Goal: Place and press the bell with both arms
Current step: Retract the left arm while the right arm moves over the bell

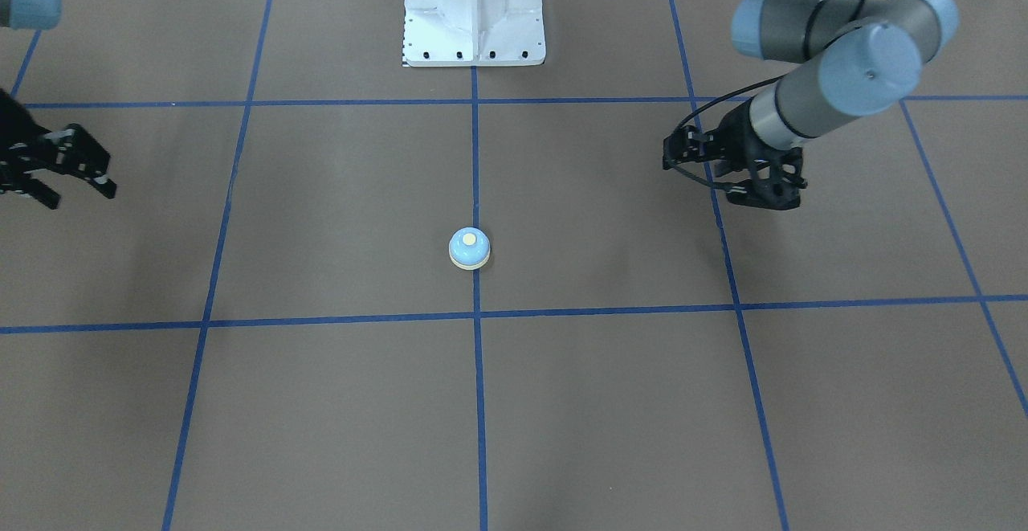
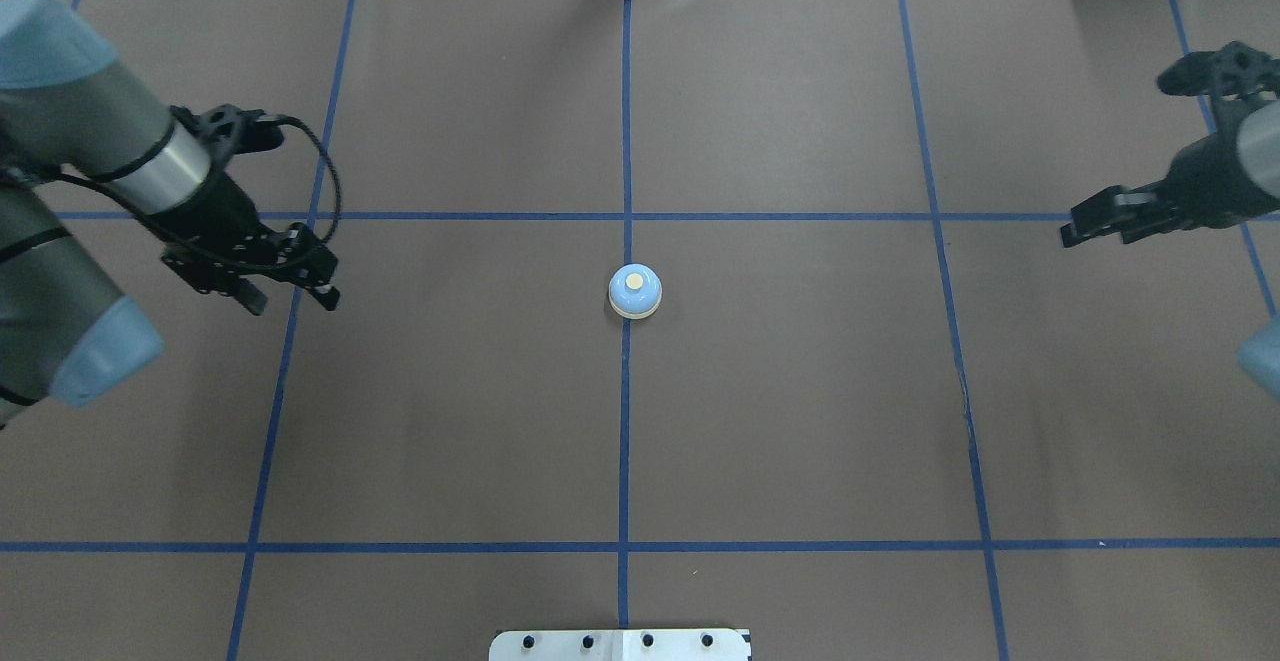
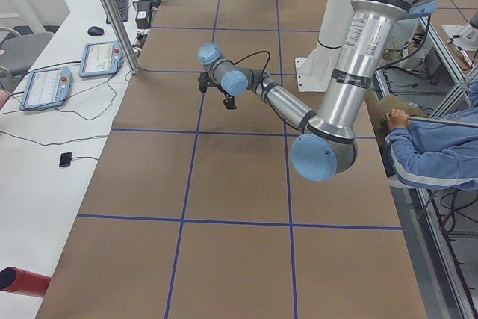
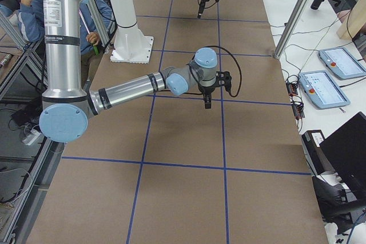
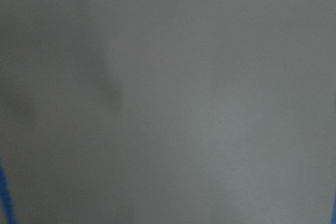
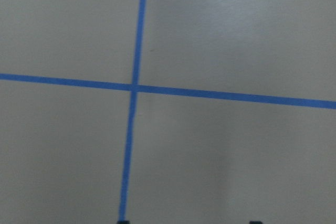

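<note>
The small light-blue bell [image 1: 470, 248] with its cream button stands upright on the brown table at the centre tape line, also in the overhead view [image 2: 635, 291]. My left gripper [image 2: 293, 301] is open and empty, hovering well to the bell's left; it also shows in the front view [image 1: 723, 176]. My right gripper [image 2: 1100, 226] is open and empty, far to the bell's right, and also shows in the front view [image 1: 76, 192]. Neither wrist view shows the bell, only table and blue tape. The arms hide the bell in both side views.
The white pedestal base [image 1: 474, 25] stands on the robot's side of the bell. Blue tape lines [image 2: 625, 441] grid the brown table. A side bench carries tablets [image 3: 101, 57]. A seated person [image 3: 433, 155] is beside the table's robot side.
</note>
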Motion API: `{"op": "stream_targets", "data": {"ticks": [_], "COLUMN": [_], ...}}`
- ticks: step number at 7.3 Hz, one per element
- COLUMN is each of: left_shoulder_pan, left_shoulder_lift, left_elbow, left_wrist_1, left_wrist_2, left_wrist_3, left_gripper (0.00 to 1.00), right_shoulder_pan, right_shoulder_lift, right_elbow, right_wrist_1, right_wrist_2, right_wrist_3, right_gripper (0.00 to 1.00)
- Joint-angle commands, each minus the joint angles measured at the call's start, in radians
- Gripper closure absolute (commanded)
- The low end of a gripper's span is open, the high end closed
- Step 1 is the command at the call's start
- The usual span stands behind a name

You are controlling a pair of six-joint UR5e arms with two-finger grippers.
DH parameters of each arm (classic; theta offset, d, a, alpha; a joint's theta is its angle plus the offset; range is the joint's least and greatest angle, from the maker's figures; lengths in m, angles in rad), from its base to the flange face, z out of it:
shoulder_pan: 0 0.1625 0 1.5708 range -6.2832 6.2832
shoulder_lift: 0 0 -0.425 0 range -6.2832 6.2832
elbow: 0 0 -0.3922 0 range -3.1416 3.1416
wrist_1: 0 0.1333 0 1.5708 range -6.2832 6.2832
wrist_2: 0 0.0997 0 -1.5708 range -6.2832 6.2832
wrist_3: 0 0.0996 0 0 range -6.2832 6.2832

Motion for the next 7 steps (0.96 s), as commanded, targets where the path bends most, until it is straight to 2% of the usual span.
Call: {"op": "stream_targets", "data": {"ticks": [1,2,3,4,6,7], "left_shoulder_pan": [-0.084,-0.128,-0.161,-0.209,-0.238,-0.238], "left_shoulder_lift": [0.125,0.154,0.195,0.241,0.272,0.274], "left_elbow": [-0.061,-0.066,-0.067,-0.066,-0.076,-0.081], "left_wrist_1": [-0.002,-0.002,-0.001,-0.002,-0.001,-0.002], "left_wrist_2": [-0.036,-0.036,-0.036,-0.036,-0.03,-0.03], "left_wrist_3": [0.094,0.116,0.195,0.282,0.326,0.326], "left_gripper": [0.09,0.09,0.09,0.08,0.07,0.06], "right_shoulder_pan": [-0.281,-0.399,-0.46,-0.475,-0.476,-0.474], "right_shoulder_lift": [0.181,0.323,0.469,0.612,0.79,0.827], "right_elbow": [0.002,-0.048,-0.139,-0.274,-0.475,-0.519], "right_wrist_1": [-0.011,-0.061,-0.101,-0.109,-0.146,-0.172], "right_wrist_2": [-0.168,-0.283,-0.356,-0.396,-0.401,-0.405], "right_wrist_3": [0.211,0.401,0.497,0.521,0.535,0.532], "right_gripper": [1.0,1.0,1.0,1.0,1.0,1.0]}}
